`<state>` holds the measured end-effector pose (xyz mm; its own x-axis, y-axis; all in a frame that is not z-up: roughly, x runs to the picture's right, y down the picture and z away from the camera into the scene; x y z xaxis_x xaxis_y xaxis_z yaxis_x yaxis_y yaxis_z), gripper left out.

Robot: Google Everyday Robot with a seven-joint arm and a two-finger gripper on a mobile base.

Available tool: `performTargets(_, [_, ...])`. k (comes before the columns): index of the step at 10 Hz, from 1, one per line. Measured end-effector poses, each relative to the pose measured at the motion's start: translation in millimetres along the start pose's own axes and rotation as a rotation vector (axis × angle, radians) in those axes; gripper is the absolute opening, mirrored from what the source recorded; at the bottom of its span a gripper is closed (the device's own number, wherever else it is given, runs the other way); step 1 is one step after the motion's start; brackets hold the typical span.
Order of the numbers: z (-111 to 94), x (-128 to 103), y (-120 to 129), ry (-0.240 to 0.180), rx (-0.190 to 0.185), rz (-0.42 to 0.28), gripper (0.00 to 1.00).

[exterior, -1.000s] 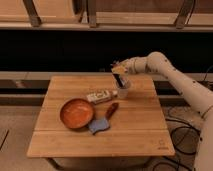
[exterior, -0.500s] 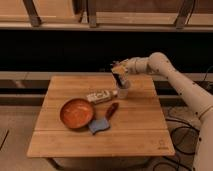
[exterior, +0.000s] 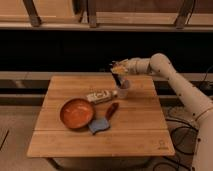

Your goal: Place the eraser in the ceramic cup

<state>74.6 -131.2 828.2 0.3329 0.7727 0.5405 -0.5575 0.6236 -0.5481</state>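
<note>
My gripper (exterior: 119, 71) hangs over the far right part of the wooden table (exterior: 145, 130), right above the ceramic cup (exterior: 123, 91). It is opening to let go of the eraser (exterior: 116, 80), which shows as a narrow dark block pointing down from the gripper. The eraser's lower end is at the cup's mouth. The cup is small, pale and upright. It stands just right of the white labelled bottle (exterior: 99, 96).
A wide orange bowl (exterior: 77, 113) sits left of centre. A blue squarish pad (exterior: 99, 125) lies in front of it, with a reddish-brown piece (exterior: 112, 110) beside it. Dark shelving runs behind the table. Cables lie on the floor at right.
</note>
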Motion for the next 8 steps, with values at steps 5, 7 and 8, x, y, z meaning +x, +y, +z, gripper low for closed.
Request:
performTargets(5, [-6.8,8.4,-8.7,-0.013,0.019,0.021,0.8])
performTargets(7, [-8.1,12.6,-8.2,-0.011,0.02,0.031,0.8])
performTargets(8, [-8.6,14.2,-8.0,-0.012,0.021,0.037,0.8])
